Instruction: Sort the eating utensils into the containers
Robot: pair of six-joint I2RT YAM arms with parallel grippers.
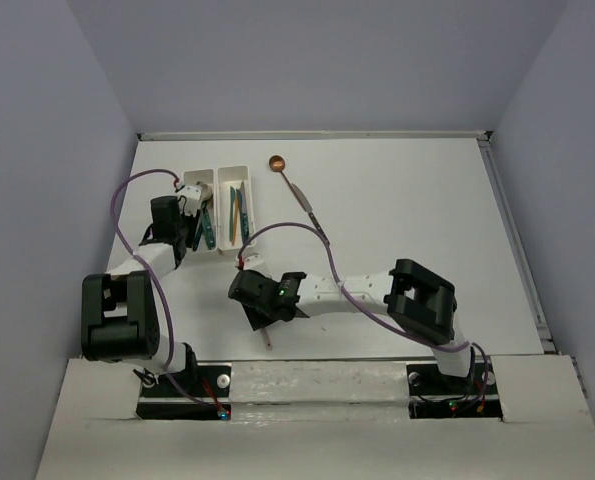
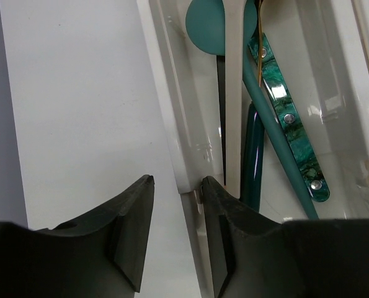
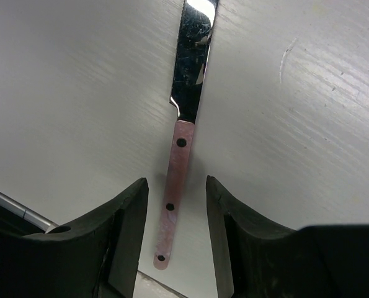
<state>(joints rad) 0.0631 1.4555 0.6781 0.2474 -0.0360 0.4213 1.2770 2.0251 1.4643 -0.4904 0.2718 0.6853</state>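
My left gripper [image 2: 177, 183] stands open astride the left wall of a white container [image 2: 172, 124], one finger outside it and one inside. In that container lie a teal spoon [image 2: 204, 25], a beige handle [image 2: 234, 93], a dark teal handle [image 2: 253, 155] and a green marbled knife handle [image 2: 289, 118]. The second container [image 1: 239, 205] beside it holds teal and orange utensils. A pink-handled knife [image 3: 178, 167] lies flat on the table. My right gripper [image 3: 175, 183] is open around its handle without touching it. A copper spoon [image 1: 277, 161] lies to the right of the containers.
The two containers [image 1: 220, 172] sit side by side at the back left of the white table [image 1: 407, 220]. Grey walls close in the table at the back and sides. Purple cables loop along both arms.
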